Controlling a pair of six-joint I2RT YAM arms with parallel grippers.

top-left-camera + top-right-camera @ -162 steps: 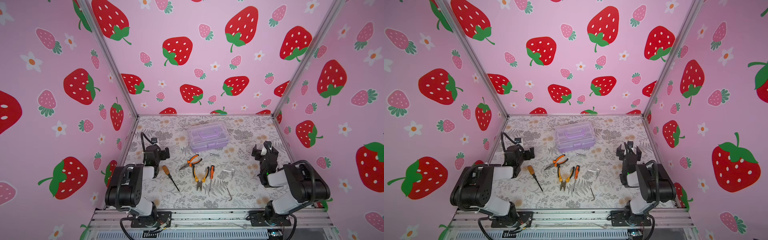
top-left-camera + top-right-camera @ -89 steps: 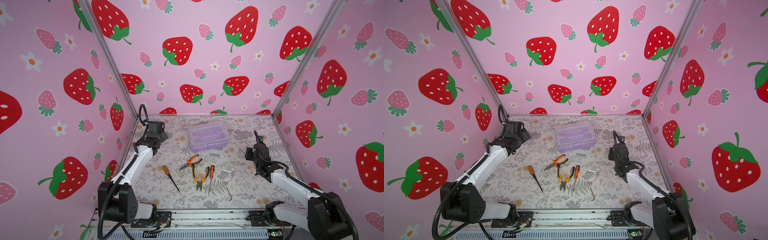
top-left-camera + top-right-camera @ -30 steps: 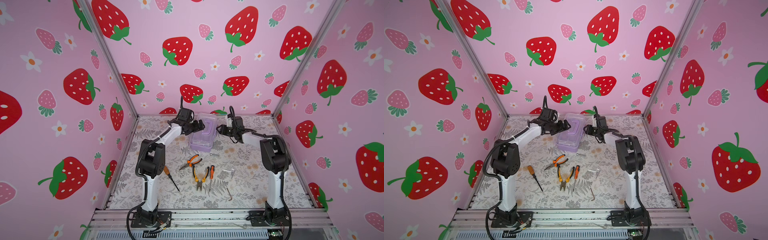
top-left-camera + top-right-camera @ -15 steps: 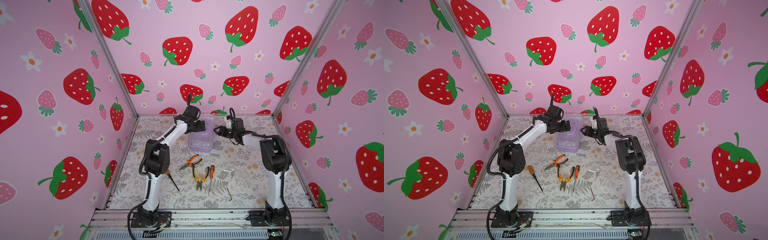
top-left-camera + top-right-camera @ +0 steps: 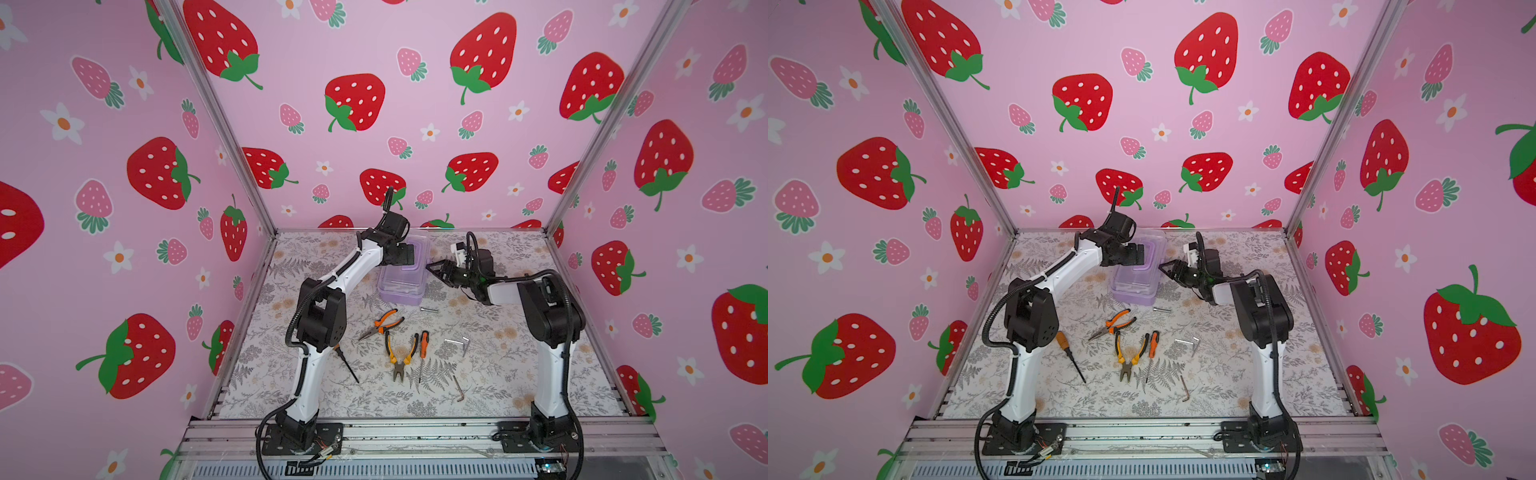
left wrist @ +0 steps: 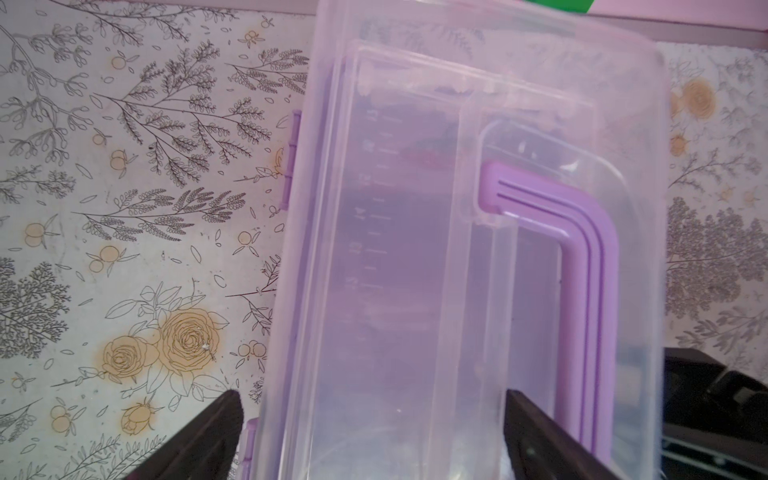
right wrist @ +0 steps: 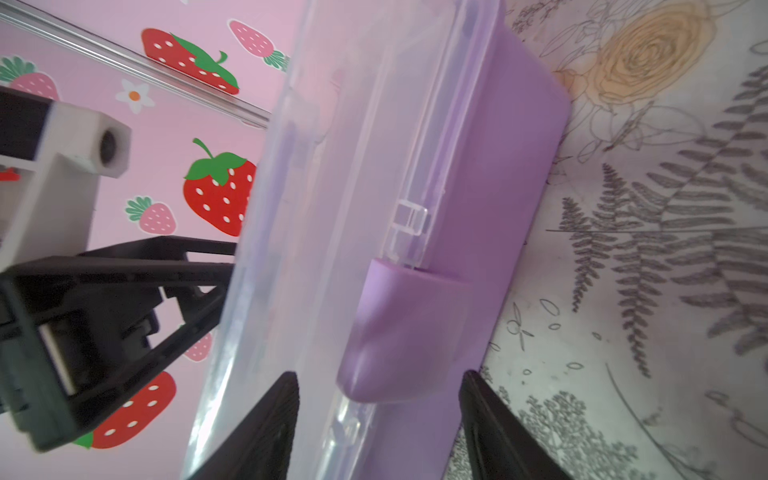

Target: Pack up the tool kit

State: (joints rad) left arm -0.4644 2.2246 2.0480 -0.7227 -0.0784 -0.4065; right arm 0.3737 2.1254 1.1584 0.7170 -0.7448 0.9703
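Note:
The tool kit's lilac box point(image 5: 401, 296) stands at the back middle in both top views, short end toward me, clear lid point(image 6: 415, 257) and purple handle point(image 6: 590, 266) on top. My left gripper point(image 5: 406, 254) hovers open over the lid point(image 6: 370, 415), one finger point(image 6: 208, 436) outside the box's edge. My right gripper point(image 5: 432, 271) is open at the box's right side, straddling its purple latch point(image 7: 399, 328) without gripping point(image 7: 378, 390). On the mat lie two orange-handled pliers point(image 5: 382, 322) point(image 5: 400, 351), a screwdriver point(image 5: 422, 345), a second screwdriver point(image 5: 1069, 353) and silver hex keys point(image 5: 457, 341) point(image 5: 458, 388).
A short silver piece point(image 5: 429, 309) lies just in front of the box. The floral mat point(image 5: 519, 374) is walled by strawberry panels at the back and both sides. The left arm's elbow point(image 5: 322, 316) stands over the second screwdriver's handle.
The box turned from broadside to end-on before the last second. Since then my left gripper has slid right over the lid, and my right gripper has opened wider beside the latch.

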